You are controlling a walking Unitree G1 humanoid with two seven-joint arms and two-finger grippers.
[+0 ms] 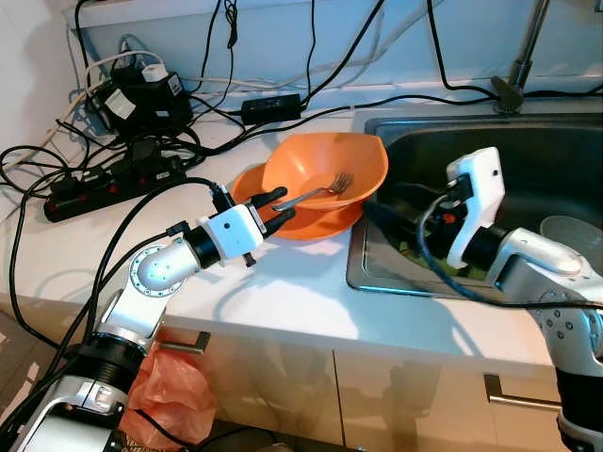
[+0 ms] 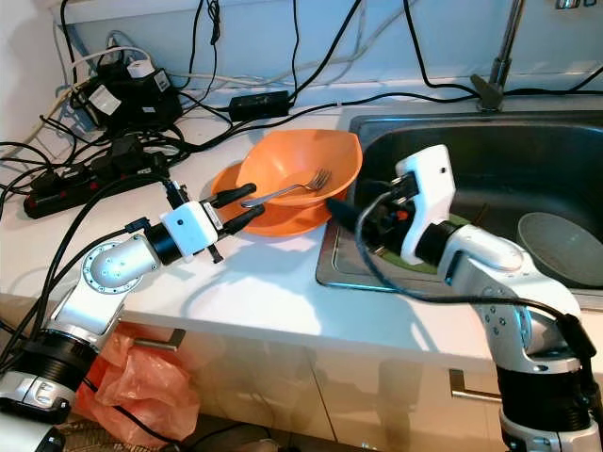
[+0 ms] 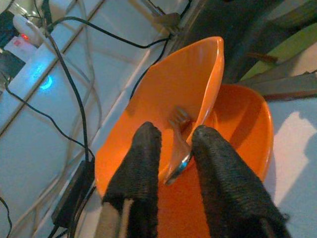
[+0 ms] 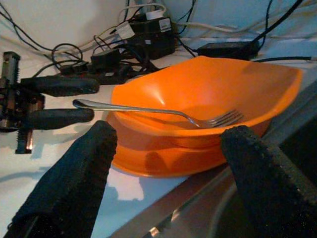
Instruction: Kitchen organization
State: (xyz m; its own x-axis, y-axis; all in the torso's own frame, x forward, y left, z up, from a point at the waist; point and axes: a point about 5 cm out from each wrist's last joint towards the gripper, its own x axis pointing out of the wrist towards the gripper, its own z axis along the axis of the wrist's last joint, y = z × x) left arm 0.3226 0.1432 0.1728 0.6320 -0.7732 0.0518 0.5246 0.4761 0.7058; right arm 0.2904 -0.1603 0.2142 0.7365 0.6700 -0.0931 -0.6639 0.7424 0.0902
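An orange bowl (image 1: 325, 162) stands tilted on an orange plate (image 1: 316, 224) on the white counter, beside the sink. A metal fork (image 1: 316, 193) lies in the bowl, tines inside, with its handle sticking out over the rim towards my left gripper (image 1: 288, 201). That gripper is open, one black finger on each side of the handle's end (image 3: 178, 158). My right gripper (image 4: 171, 136) is wide open at the sink's near-left corner and points at the bowl and plate with nothing between its fingers (image 4: 74, 173).
The steel sink (image 1: 377, 273) holds a grey dish (image 2: 565, 247) and something green. Power strips and tangled cables (image 1: 122, 160) crowd the counter's back left. A tap (image 1: 516, 75) rises behind the sink. An orange bag (image 1: 170, 386) hangs below the counter.
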